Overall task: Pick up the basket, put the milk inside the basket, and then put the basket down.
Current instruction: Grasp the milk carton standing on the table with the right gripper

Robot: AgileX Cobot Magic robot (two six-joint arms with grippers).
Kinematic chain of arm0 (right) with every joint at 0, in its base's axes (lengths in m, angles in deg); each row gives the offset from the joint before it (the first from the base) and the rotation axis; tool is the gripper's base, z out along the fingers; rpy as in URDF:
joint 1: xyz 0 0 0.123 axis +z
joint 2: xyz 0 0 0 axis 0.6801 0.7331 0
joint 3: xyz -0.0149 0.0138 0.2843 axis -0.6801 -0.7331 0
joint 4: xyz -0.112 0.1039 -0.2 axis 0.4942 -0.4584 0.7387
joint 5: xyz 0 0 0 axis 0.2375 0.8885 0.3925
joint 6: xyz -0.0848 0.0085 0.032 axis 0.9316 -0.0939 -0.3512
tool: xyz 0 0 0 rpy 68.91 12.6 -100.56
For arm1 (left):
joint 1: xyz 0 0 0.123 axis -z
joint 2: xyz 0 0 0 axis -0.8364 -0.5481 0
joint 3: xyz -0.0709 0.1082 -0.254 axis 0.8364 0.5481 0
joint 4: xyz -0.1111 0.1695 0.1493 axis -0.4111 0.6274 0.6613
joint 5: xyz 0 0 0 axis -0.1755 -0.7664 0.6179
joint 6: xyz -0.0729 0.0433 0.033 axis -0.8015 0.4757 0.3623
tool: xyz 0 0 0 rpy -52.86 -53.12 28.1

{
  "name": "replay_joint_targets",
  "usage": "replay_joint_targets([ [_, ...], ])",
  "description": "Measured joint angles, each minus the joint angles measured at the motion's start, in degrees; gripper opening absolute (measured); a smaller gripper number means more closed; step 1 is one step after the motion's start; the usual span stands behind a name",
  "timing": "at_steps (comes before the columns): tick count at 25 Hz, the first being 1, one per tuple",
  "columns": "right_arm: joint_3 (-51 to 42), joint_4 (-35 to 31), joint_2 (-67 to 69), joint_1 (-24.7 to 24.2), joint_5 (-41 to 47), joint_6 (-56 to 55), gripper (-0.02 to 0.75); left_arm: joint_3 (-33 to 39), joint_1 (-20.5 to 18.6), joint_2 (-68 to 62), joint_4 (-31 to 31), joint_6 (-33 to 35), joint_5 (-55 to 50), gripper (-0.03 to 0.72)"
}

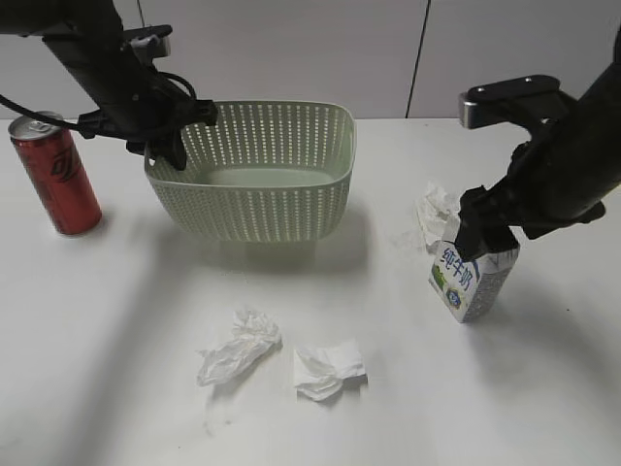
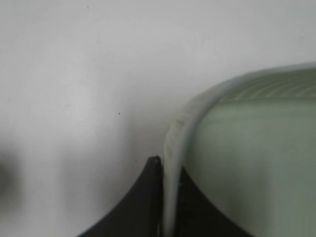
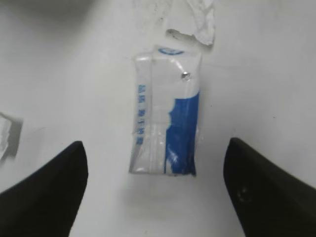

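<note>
Basket (image 1: 254,175) in pale sage-green plastic sits toward the far edge of the white bench (image 1: 116,388), left of centre, its perforated walls rising to a rolled rim. The left pincer (image 1: 167,136) has its fingers on either side of the basket's left rim; the left wrist view shows the rim (image 2: 170,148) running between two dark fingers (image 2: 143,197), so it is pinching the basket wall. The basket looks light and fairly stiff, though a thin wall may flex and tilt when lifted from one side. The milk (image 1: 472,272), a small white carton with blue panels, stands near the right edge of the bench. The right pincer (image 1: 485,228) hovers at its top. In the right wrist view the two fingers (image 3: 44,192) are spread wide, well apart from the carton (image 3: 165,111) between them, not touching it. The carton is probably light, with smooth sides that could slip or dent; a grip across its flat side panels, below the folded top, seems safest. A red soda can (image 1: 56,175) stands near the far-left corner. Crumpled tissues (image 1: 238,354) lie toward the near edge, and another (image 1: 437,209) is just beside the milk.
</note>
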Motion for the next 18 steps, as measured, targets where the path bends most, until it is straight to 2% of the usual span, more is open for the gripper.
replay_joint_targets([
  [8,0.0,0.6,8.3,0.0,-2.8,-0.7,0.627,0.0,0.0,0.0,0.0,0.0,-0.1,0.0],
  [18,0.0,1.3,11.2,0.0,-5.2,-0.7,0.342,0.0,0.0,0.0,0.1,0.0,-0.4,0.0],
])
